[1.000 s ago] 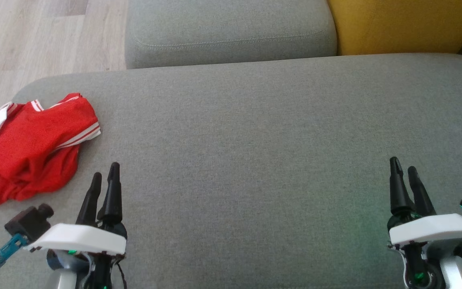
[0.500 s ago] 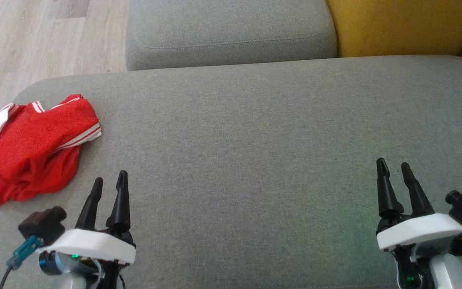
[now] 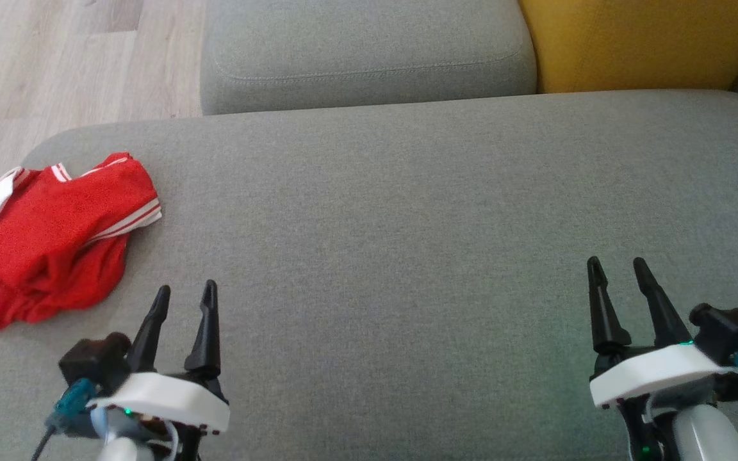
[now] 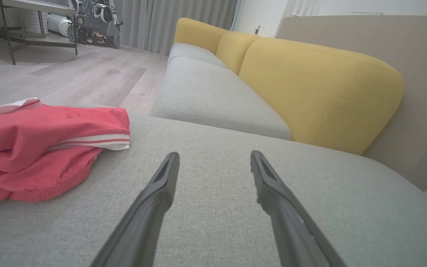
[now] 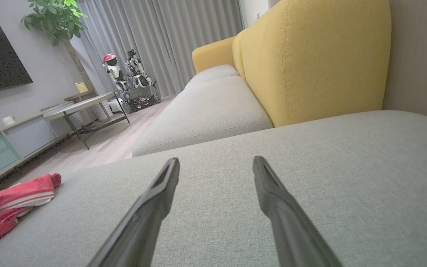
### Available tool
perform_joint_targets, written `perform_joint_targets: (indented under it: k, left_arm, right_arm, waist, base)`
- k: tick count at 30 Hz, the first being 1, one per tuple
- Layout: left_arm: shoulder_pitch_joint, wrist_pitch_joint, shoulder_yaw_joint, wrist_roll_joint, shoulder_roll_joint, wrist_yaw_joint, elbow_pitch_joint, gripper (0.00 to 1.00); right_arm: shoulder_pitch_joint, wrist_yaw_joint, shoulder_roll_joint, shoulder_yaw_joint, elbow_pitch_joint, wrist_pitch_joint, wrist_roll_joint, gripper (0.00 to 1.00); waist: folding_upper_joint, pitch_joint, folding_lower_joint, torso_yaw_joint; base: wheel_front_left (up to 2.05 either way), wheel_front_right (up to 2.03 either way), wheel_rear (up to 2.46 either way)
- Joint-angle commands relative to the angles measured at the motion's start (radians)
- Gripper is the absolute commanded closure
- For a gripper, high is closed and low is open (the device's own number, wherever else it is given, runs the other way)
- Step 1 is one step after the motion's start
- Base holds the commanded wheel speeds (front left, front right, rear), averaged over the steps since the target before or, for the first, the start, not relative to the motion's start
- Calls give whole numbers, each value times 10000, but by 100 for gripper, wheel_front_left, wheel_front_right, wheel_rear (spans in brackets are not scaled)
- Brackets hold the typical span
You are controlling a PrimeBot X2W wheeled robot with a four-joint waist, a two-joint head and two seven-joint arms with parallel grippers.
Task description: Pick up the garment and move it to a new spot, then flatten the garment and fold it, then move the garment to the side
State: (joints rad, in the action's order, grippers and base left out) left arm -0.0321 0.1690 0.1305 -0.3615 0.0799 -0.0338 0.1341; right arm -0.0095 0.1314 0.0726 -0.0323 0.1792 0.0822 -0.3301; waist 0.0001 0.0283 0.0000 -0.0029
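Head view: garment (image 3: 49, 243) looks limp, light, bunched; pinch the striped hem (image 3: 132, 218); left fingers (image 3: 151, 326), right fingers (image 3: 603, 307) apart, empty.

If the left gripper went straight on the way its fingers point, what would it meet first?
Not the red garment, which lies left of its line. The left gripper points low across the grey seat cushion, so it would probably graze that fabric first; its height above it is unclear.

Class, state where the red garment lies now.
In the head view, the red garment lies crumpled at the left edge of the grey sofa seat, beyond and left of the open left claw.
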Motion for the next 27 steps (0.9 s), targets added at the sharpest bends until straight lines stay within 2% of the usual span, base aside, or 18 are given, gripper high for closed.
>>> perform_joint_targets:
  k: [1,12,27]
  left_arm:
    - [371,155,-128,386,163,98,-337,0]
    - [351,477,68,1621,260,344,-277,0]
    - [310,917,21,2756,193,577,153,0]
  right_arm:
    - [-288,-6,61,-260,-323,155,402,0]
    - [-279,-7,-3,-411,-222,378,1703,0]
    - [-274,-7,-73,-580,-209,662,3157,0]
  waist:
    - [-1,1,0,-8]
    - [-1,40,0,-27]
    - [-1,70,0,-31]
  base:
    - [0,0,0]
    - [0,0,0]
    - [0,0,0]
